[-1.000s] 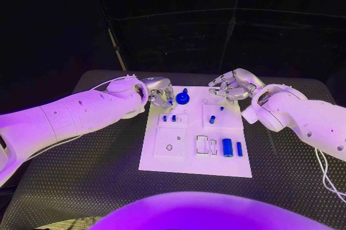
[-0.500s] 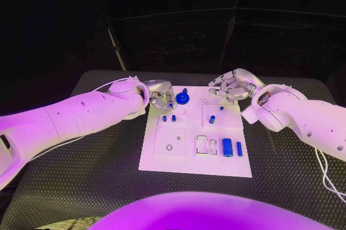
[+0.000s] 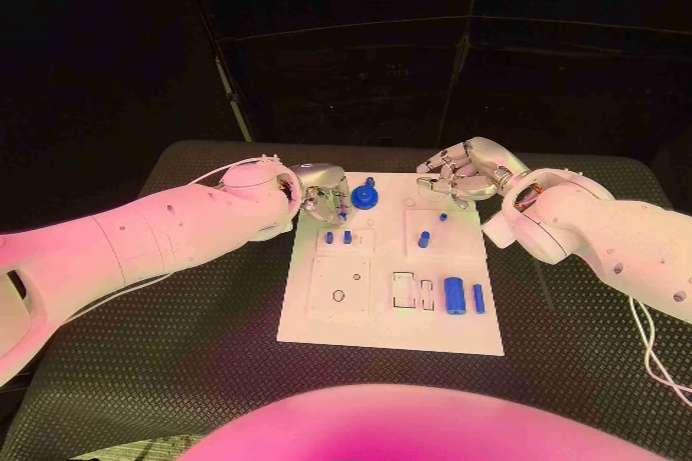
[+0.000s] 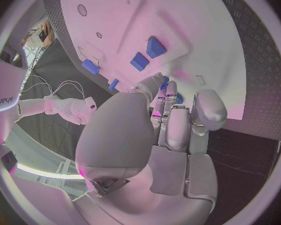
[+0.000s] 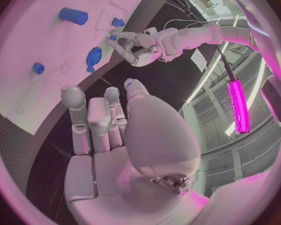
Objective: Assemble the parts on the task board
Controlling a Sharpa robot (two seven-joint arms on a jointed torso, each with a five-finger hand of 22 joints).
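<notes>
my left hand [image 3: 323,193] and right hand [image 3: 464,171] hover empty, the left's fingers curled in, the right's loosely spread, over the smooth white task board's [image 3: 325,326] far edge; round blue knob [image 3: 366,195] between them.

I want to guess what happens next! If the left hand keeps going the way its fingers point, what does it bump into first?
Probably the white board, next to the round blue part at the board's far edge. The left hand sits just beside it, fingers aimed down at the white board, though the height gap is hard to judge.
</notes>
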